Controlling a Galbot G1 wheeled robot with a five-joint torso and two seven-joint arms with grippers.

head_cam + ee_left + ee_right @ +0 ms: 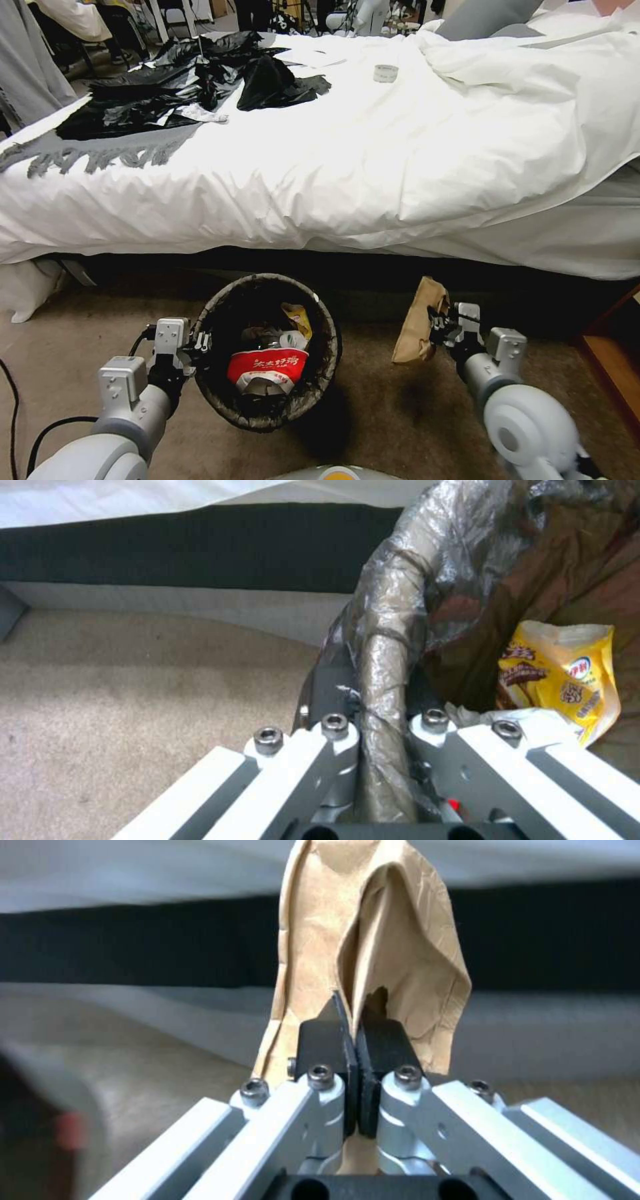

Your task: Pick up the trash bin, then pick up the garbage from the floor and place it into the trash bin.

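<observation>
The trash bin [320, 373] hangs just above the carpet in front of the bed, its dark bag folded over the rim [383, 680]. My left gripper [200, 345] is shut on that rim at the bin's left side. Inside lie a red packet [267, 367], a yellow snack wrapper [567, 680] and white litter. To the bin's right, my right gripper [437, 323] is shut on a brown paper bag [417, 327], held off the floor; the black fingers [327, 1035] pinch the bag [400, 940] at its right edge.
A bed with a white duvet [373, 153] spans the view behind, black plastic bags [193, 80] heaped on it. The dark gap under the bed [373, 267] runs behind the bin. A wooden piece of furniture [617, 360] stands at the right. Beige carpet [80, 320] lies open at the left.
</observation>
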